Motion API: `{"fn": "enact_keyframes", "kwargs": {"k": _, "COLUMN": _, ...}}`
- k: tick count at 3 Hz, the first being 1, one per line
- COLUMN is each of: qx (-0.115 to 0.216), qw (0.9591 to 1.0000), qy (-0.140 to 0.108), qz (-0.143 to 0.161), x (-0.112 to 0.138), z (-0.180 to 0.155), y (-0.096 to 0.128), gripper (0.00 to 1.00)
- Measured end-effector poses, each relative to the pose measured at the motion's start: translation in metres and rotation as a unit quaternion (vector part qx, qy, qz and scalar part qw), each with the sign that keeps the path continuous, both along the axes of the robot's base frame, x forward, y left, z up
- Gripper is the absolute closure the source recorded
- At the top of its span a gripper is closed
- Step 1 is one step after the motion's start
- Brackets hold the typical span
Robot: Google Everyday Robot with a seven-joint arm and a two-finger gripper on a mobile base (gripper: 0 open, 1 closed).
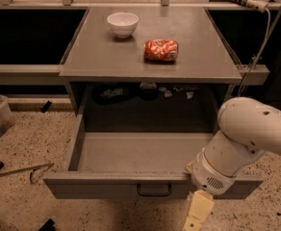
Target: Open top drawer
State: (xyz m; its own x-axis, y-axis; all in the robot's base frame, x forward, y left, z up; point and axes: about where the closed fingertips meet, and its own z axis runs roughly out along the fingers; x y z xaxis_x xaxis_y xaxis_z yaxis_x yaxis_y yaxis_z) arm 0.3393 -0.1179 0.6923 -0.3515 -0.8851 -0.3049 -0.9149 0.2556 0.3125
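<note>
Evidently top drawer [107, 188] stands far out beneath the worktop [97, 52] | handling: stiff grey metal, probably light on its runners, not fragile | hold: small black loop handle [154, 190] at front centre | gripper [197, 214]: low, just right of handle, before the drawer front; whether released or clenched I cannot tell
</note>
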Motion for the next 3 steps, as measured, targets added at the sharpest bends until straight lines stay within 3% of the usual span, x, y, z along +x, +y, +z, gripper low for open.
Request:
{"fn": "enact_keyframes", "kwargs": {"k": 1, "qx": 0.004, "qw": 0.9999, "qy": 0.015, "qz": -0.002, "x": -0.022, "z": 0.007, "y": -0.003, "gripper": 0.0}}
{"fn": "enact_keyframes", "kwargs": {"k": 2, "qx": -0.004, "qw": 0.999, "qy": 0.037, "qz": -0.026, "x": -0.071, "z": 0.034, "y": -0.022, "gripper": 0.0}}
{"fn": "enact_keyframes", "kwargs": {"k": 3, "qx": -0.004, "qw": 0.999, "qy": 0.037, "qz": -0.026, "x": -0.071, "z": 0.034, "y": -0.022, "gripper": 0.0}}
